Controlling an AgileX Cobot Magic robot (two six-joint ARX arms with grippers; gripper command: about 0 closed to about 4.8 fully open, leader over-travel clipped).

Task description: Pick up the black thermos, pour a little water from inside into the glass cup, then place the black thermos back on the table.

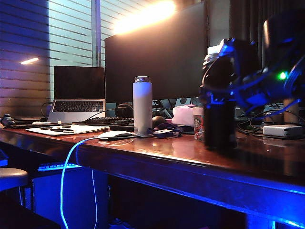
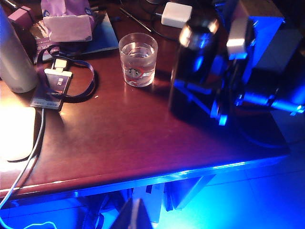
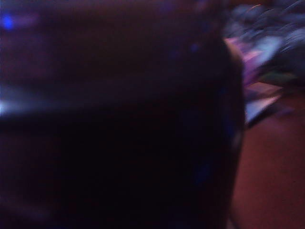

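Right pincer [image 2: 217,102]: clamped on black thermos [image 2: 193,67], upright on table [image 2: 143,143], mid-body grip for lift. Glass cup [image 2: 138,59] just beside, pour target. Left pincer: shut, empty.

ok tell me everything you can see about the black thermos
The black thermos is a tall, matte dark cylinder with a shiny metallic rim around its open top. It stands about upright near the table's front right, beside the glass cup, which holds water. The right pincer is clamped around its body from the side. Whether its base rests on the wood cannot be told.
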